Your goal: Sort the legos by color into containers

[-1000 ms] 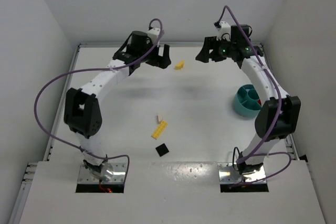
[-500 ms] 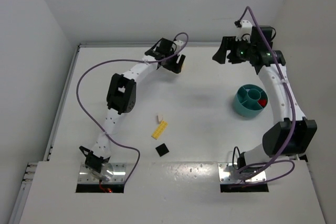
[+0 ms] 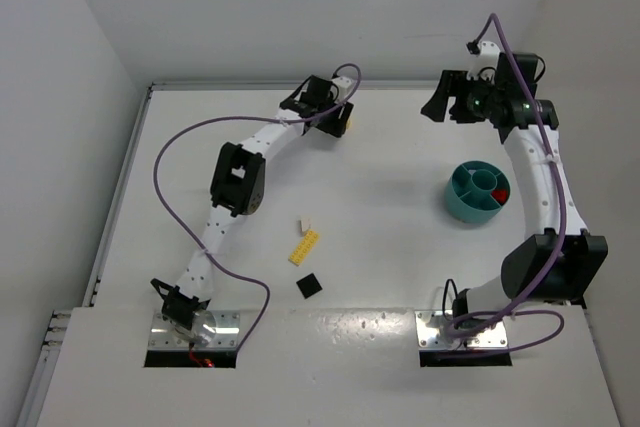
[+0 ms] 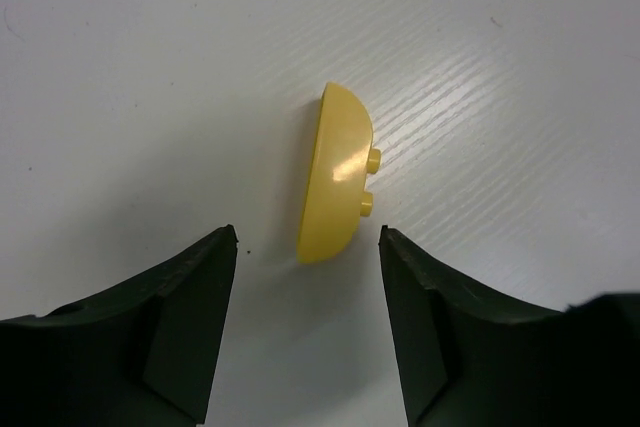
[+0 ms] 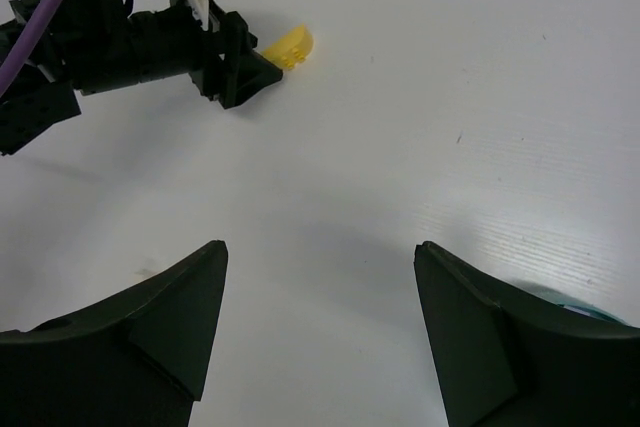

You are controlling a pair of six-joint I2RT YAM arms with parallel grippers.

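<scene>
A small yellow rounded brick [image 4: 335, 175] lies on the table at the far centre [image 3: 346, 123]. My left gripper [image 4: 307, 237] is open, low over the table, with the brick's near end between the fingertips, not touching; it also shows from above [image 3: 338, 122]. My right gripper [image 3: 441, 104] is open and empty, held above the far right of the table [image 5: 320, 247]. The round teal dish [image 3: 460, 209] stands at the right with a red brick [image 3: 499, 193] in one compartment. A long yellow plate [image 3: 304, 247], a small pale brick [image 3: 304, 224] and a flat black square [image 3: 309, 285] lie mid-table.
White walls close the table at the back and both sides. In the right wrist view the left gripper [image 5: 235, 72] sits beside the yellow brick [image 5: 288, 47]. The left arm stretches across the left half of the table.
The left arm has reached forward and lowered its open gripper around the yellow brick at the far centre. The right arm has swung right, away from the centre.
</scene>
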